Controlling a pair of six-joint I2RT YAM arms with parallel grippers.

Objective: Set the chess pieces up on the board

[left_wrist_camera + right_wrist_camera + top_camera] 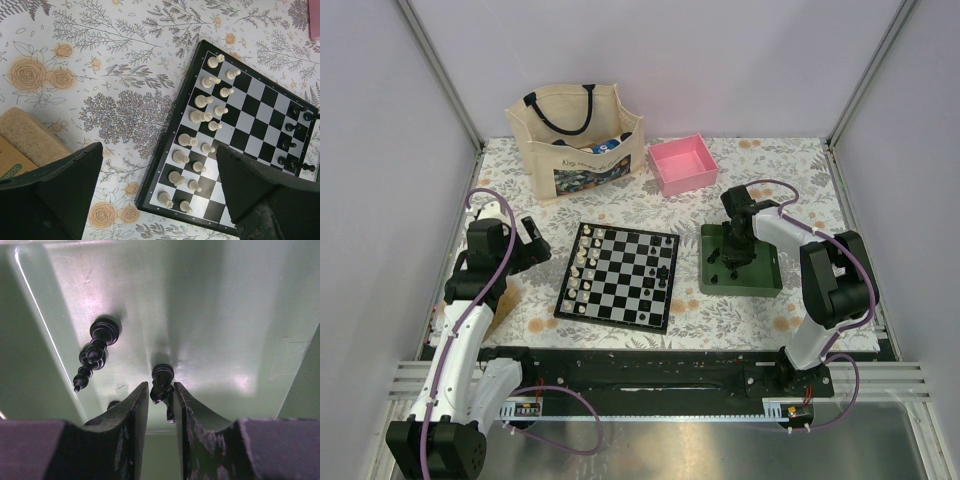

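The right gripper (pixel 161 390) is still part open around a black chess piece (pixel 162 374) inside the green tray (pixel 225 315). More black pieces (pixel 95 354) lie just beside it. The left gripper (pixel 159 150) hangs wide open beside the board (pixel 630 285), whose left edge is crowded with cream-white chessmen (pixel 582 268).

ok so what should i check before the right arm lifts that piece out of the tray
1. right pincer closed around the black piece: not yet
2. grip firm enough to lift: cannot tell
3. neighbouring black pieces in the green tray lie left of the fingers, not between them: ok
4. free squares on the black side of the board: ok
5. left pincer open, over the edge by the white pieces, away from the black side: ok
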